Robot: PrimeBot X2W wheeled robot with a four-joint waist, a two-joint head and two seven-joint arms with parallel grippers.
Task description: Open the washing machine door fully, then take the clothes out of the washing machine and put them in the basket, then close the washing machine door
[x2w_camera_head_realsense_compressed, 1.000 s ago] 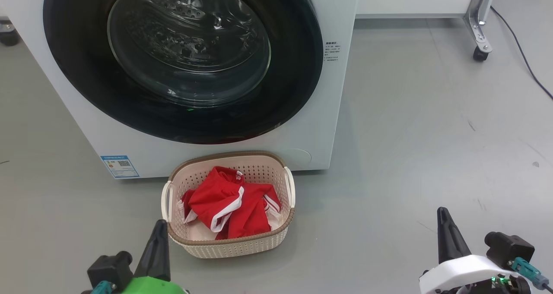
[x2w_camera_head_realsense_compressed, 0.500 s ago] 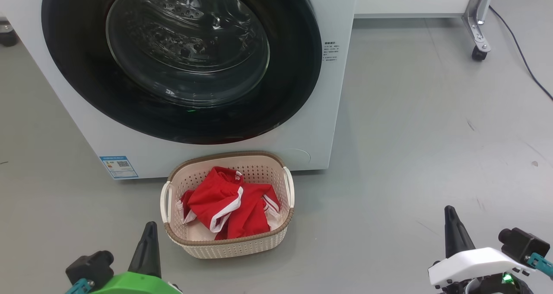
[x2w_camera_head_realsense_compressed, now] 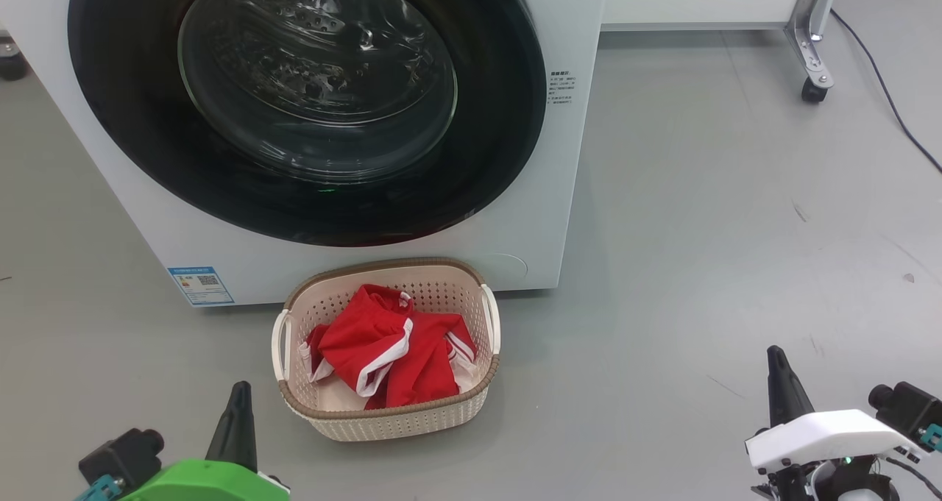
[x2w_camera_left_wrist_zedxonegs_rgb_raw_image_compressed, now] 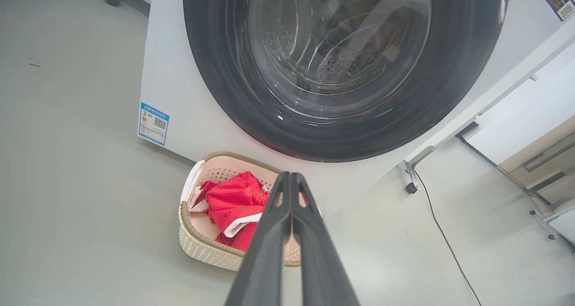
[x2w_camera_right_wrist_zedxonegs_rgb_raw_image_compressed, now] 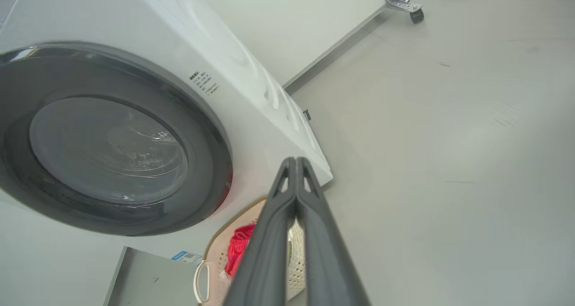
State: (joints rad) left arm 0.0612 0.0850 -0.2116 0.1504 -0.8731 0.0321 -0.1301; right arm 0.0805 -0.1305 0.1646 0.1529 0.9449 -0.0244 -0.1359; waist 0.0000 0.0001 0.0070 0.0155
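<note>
Task is looking all but done: door (x2w_camera_head_realsense_compressed: 309, 111) is sitting shut & flush on the washer (x2w_camera_head_realsense_compressed: 515, 243), ahead of & above both grippers, and the drum is looking empty thru the glass, tho reflections are making that hard to call. Clothes (x2w_camera_head_realsense_compressed: 390, 350) are lying bunched in the basket (x2w_camera_head_realsense_compressed: 383, 426), just ahead-right of the left gripper (x2w_camera_head_realsense_compressed: 238, 398) & well left of the right gripper (x2w_camera_head_realsense_compressed: 778, 365). Both grippers are hanging low w/ fingers pressed together, gripping nothing, so nothing seems left to do.
</note>
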